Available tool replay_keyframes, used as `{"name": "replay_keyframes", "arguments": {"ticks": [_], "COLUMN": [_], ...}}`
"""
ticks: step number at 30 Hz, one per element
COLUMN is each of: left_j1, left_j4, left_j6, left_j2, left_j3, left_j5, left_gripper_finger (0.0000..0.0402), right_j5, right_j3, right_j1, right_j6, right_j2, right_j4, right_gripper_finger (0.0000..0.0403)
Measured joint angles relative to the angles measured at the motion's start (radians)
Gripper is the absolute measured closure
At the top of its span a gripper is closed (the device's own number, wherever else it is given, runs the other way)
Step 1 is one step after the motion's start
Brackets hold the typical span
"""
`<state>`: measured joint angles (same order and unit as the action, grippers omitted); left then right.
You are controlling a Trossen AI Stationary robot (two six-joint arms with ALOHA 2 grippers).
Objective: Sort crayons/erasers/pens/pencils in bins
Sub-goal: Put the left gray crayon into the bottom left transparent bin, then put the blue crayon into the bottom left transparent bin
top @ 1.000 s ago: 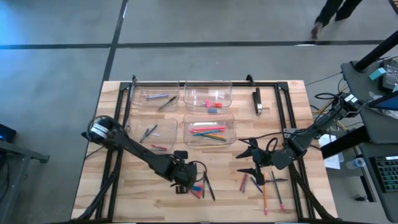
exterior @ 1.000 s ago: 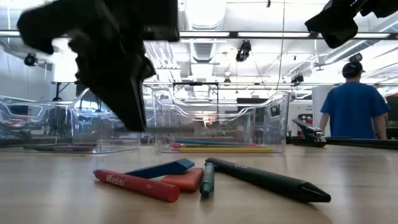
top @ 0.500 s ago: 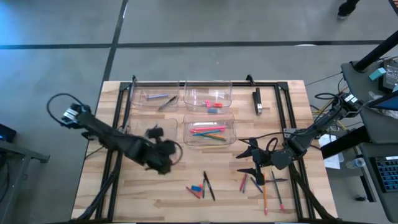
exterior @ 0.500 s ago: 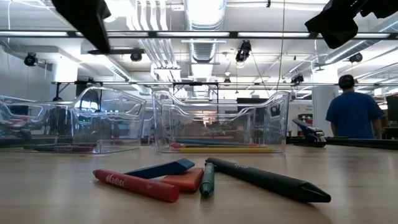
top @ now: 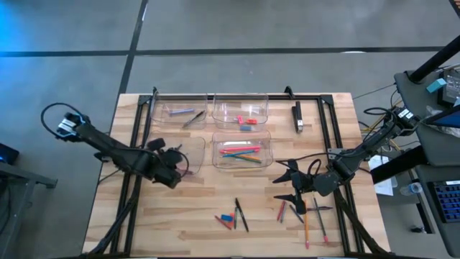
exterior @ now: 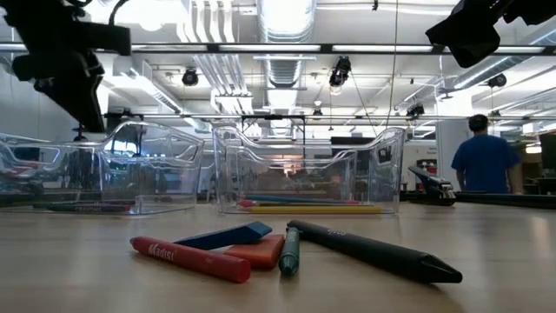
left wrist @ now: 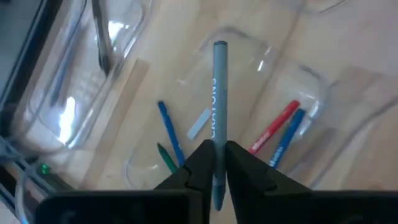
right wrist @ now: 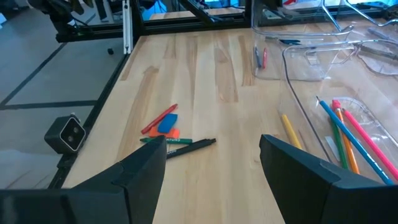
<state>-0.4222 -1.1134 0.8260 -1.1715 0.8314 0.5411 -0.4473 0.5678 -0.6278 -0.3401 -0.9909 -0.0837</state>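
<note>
The light is bright and even, and it comes from the ceiling lamps [exterior: 287,19] seen in the low view, which burn out to pure white. Shadows on the table [top: 208,198] are soft and weak. The clear bins [exterior: 308,169] carry small white reflections. In the low view the nearest crayon [exterior: 187,258] is sharp, while the left gripper [exterior: 65,61] is a dark, slightly blurred shape against the lamps.

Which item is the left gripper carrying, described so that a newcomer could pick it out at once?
On the wooden table, find the near-left of the four clear bins; the left gripper hovers above it. Pinched upright between its fingers is a grey-blue crayon with lettering down its side. Unlike the red, blue and green sticks lying flat in the bin below, it is off the surface and held.
</note>
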Motion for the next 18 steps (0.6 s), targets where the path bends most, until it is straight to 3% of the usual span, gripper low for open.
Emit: {"name": "replay_keyframes", "arguments": {"ticks": [7,11,14,18], "left_j1": [0.0,0.0,-0.007,-0.023], "left_j4": [0.03,0.066,0.259,0.745], "left_j6": [0.007,0.006,-0.045,-0.328], "left_j2": [0.041,0.055,0.072,0.074], "left_j3": [-0.042,-0.011,0.0,-0.036], "left_j5": [0.001,0.038,0.117,0.151], "left_gripper_finger": [0.0281,0.0256,0.0253,0.0252], "right_j5": [0.0,0.048,0.109,0.234], "right_j3": [0.0,0.0,0.0,0.0], "right_j1": [0.0,0.0,0.0,0.0], "right_j6": [0.0,0.0,-0.005,-0.014], "right_j2": [0.0,0.0,0.0,0.0], "right_j4": [0.0,0.0,0.001,0.036], "right_gripper_finger": [0.0156,0.0156,0.0156,0.0156]}}
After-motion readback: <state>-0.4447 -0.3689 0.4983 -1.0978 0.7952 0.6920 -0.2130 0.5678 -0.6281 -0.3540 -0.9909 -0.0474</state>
